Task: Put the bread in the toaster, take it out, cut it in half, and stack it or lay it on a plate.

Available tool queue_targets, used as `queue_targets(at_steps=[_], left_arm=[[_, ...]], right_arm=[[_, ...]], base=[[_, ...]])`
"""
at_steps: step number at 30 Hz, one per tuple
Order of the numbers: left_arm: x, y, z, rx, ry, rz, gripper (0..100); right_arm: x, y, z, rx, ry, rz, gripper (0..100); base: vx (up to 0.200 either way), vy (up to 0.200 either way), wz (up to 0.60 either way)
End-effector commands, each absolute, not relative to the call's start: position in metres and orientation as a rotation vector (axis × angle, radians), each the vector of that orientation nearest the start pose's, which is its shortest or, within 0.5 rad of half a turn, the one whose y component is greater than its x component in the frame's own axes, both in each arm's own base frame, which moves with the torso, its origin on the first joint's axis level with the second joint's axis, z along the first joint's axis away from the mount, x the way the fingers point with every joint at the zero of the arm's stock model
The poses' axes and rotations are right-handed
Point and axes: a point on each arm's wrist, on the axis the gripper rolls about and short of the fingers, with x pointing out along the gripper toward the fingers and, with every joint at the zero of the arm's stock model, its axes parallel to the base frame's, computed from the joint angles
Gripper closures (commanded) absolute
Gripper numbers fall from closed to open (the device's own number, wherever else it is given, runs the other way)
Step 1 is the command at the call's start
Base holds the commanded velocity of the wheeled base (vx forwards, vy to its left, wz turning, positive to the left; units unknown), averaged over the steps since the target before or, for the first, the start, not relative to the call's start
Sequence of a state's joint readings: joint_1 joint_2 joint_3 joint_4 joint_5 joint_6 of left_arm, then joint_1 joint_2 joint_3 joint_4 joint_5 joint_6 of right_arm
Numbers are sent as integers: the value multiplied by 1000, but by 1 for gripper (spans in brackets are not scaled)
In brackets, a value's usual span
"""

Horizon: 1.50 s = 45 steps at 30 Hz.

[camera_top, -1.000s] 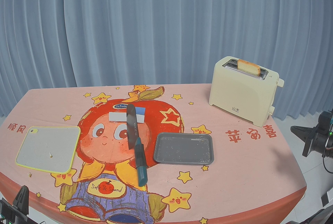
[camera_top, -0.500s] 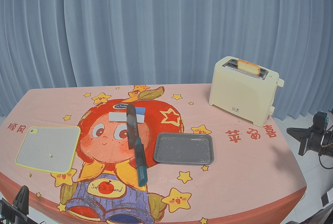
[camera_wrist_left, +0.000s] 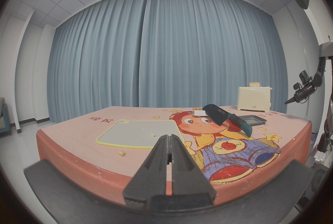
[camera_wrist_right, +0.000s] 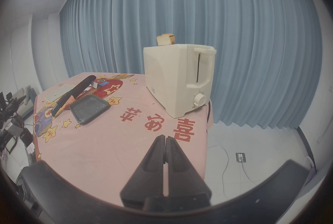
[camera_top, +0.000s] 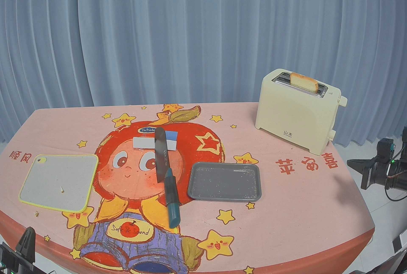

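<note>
Crusty bread (camera_top: 303,82) in smooth boxy cream toaster (camera_top: 296,113), right gripper (camera_wrist_right: 165,141) level beside table (camera_top: 296,207), left gripper (camera_wrist_left: 169,139) low, each with jaws closed, empty

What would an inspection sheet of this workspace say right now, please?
Surface: table under pink cartoon cloth, flat.
Job's things: bread slice standing out of cream toaster; teal-handled dark-bladed knife, blade propped on white-and-blue block; grey rectangular tray holding only specks; white cutting board with yellow rim.
Clutter: crumbs on board and cloth.
Grippers: left gripper shut, low at the table's front edge; right gripper shut, beyond the table's right side; both empty.
Cables: dark cord hanging behind toaster.
Surroundings: blue-grey curtain.
</note>
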<state>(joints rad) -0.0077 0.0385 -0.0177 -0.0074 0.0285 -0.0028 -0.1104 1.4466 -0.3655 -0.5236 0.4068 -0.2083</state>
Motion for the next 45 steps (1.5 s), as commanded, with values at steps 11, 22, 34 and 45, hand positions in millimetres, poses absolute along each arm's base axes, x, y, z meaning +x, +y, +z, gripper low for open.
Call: queue_targets(at_steps=[11,22,34,45], left_arm=[[-20,1,77,-3,31,22,100],[-20,1,77,-3,31,22,100],[-20,1,77,-3,31,22,100],[-20,1,77,-2,32,22,100]], right_arm=[[209,-18,113,-36,567,329,100],[220,-21,109,-22,590,325,100],[237,-35,107,0,592,285,100],[256,-42,94,39,638,271,100]], base=[[0,0,0],[0,0,0],[0,0,0],[0,0,0]])
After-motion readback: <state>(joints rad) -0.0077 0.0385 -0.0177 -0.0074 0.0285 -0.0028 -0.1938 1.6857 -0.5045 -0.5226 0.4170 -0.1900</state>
